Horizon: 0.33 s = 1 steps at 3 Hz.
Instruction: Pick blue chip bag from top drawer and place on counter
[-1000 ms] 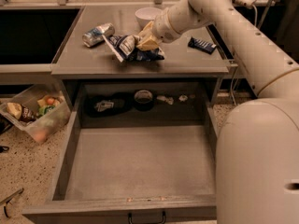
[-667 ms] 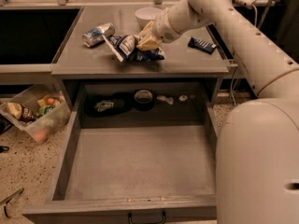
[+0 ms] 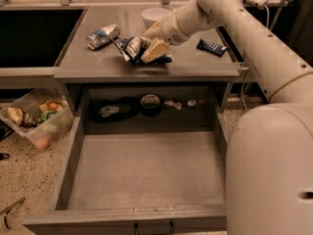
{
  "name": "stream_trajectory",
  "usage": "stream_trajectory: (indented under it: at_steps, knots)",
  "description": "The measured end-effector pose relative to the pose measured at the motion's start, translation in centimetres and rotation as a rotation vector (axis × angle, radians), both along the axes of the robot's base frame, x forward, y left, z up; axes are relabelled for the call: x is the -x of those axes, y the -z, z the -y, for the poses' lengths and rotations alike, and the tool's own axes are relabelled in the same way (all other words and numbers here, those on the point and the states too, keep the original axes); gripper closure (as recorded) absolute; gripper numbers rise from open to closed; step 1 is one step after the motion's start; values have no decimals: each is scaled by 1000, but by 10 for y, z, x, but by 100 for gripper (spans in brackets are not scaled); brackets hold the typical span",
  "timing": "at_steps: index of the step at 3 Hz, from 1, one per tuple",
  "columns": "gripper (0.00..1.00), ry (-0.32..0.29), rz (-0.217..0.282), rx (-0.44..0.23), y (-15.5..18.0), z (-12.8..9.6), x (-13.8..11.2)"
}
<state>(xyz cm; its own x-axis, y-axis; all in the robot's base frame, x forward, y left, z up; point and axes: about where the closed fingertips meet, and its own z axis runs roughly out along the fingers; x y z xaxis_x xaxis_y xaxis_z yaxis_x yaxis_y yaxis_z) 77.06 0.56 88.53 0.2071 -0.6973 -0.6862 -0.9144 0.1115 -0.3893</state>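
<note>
Well, arm: it is staying put over the last second, keeping the same reach across the upper middle of the frame, while the chip bag is shifting as the end effector opens.
End effector (image 3: 155, 49): it is hanging low at the upper middle of the frame, touching or just beside the right edge of the chip bag (image 3: 130, 48). It is opening wide, and it is no longer gripping the bag.
Chip bag: it is lying on the worktop near the front edge, upper middle of the frame, just left of the end effector. It is showing as a crumpled, puffy dark-blue pouch with white panels, its creases catching the light, and it is looking light and easily crushed.
Drawer (image 3: 146, 175): it is standing pulled fully out across the lower half of the frame, its flat grey floor facing up, and the bag is not lying in it.
Meaning for the task: the bag is already resting on the worktop rather than in the drawer, so the transfer is looking all but done. By my judgement the arm's stillness is pointing to the letting-go stage, with only pull-away remaining.
Can (image 3: 102, 35): it is lying on its side up and left of the bag, close by but apart.
Bar wrapper (image 3: 211, 46): it is lying flat toward the upper right, well apart from the bag.
Bowl (image 3: 152, 16): it is sitting behind the wrist, partly hidden.
</note>
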Motion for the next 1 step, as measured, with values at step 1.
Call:
stream_trajectory:
  at_steps: [1]
  knots:
    - [0,0,0,0,0,0,0]
